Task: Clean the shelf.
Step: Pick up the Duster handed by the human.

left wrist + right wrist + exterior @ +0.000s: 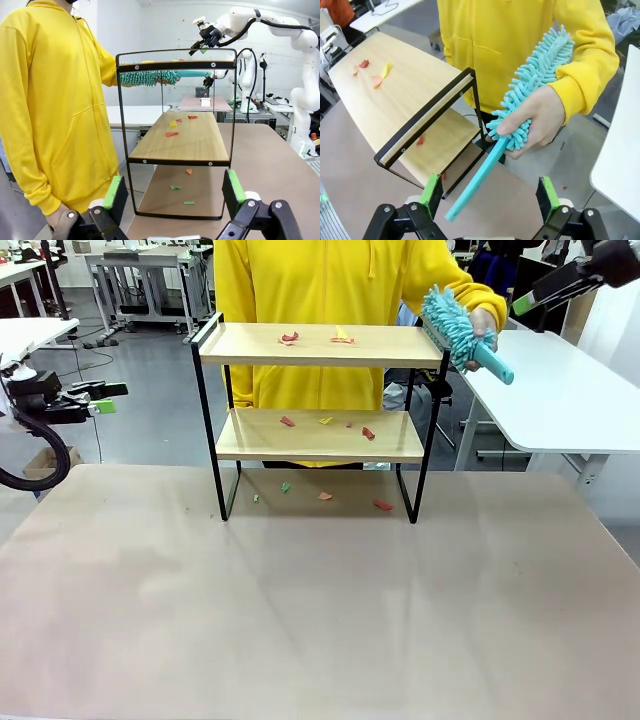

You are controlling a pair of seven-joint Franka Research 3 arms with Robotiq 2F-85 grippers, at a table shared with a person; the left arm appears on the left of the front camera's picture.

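The shelf (320,345) stands at the table's far side, a two-tier rack of light wood in a black frame. Red and yellow paper scraps (340,337) lie on both boards. Behind it a person's hand (540,120) holds a teal fluffy duster (455,325) by the shelf's right end, handle pointing at my right gripper (524,303), which hangs open up and to the right, apart from it. In the right wrist view the handle (472,187) aims into the gap of that gripper (489,192). My left gripper (108,398) is open at the far left, facing the shelf's end (175,142).
More scraps (325,496) lie on the brown table (320,610) under the shelf. A white side table (560,390) stands at the right, another (30,335) at the left. The person in a yellow hoodie (320,280) stands close behind the shelf.
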